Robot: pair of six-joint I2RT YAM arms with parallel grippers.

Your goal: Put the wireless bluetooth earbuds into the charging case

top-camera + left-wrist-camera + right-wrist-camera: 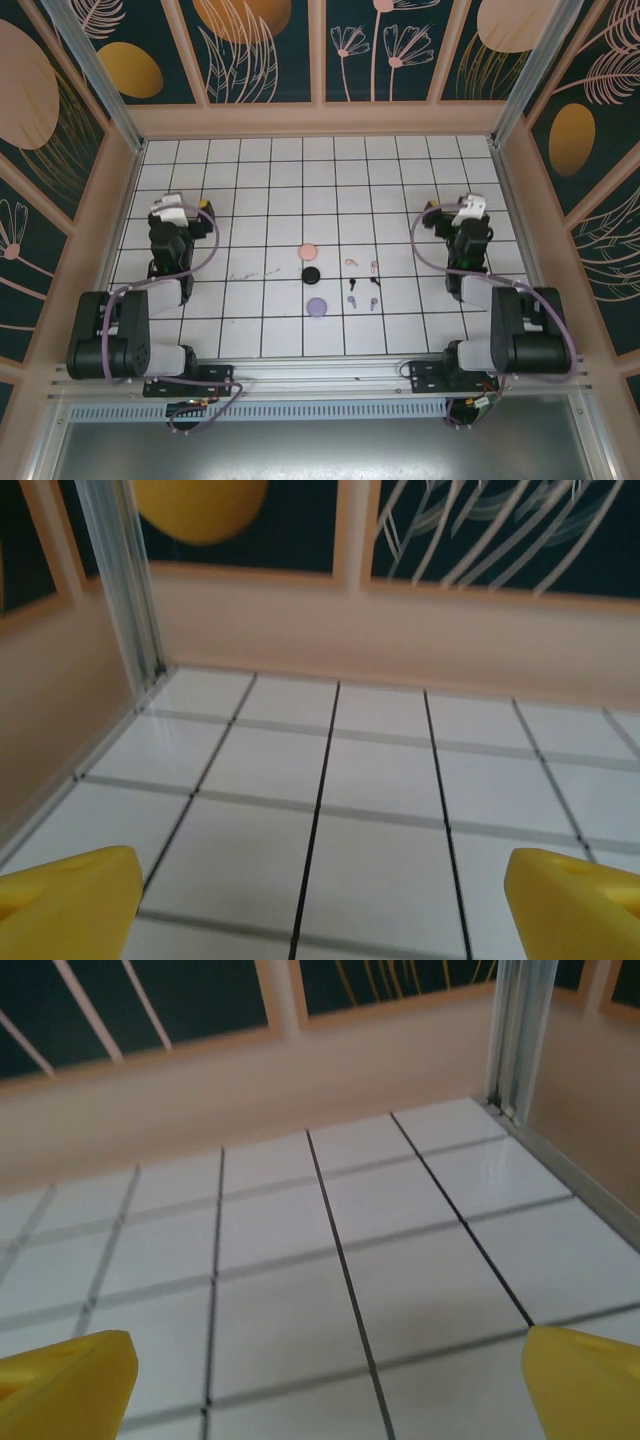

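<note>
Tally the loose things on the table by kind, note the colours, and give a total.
Round cases: 3 (pink case, black case, lilac case)
Earbuds: 6 (2 pink earbuds, 2 black earbuds, 2 lilac earbuds)
Total: 9

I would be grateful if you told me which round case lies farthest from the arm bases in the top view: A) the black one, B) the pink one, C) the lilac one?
B: the pink case lies at the far end of the column, beyond the black case and the lilac case.
</note>
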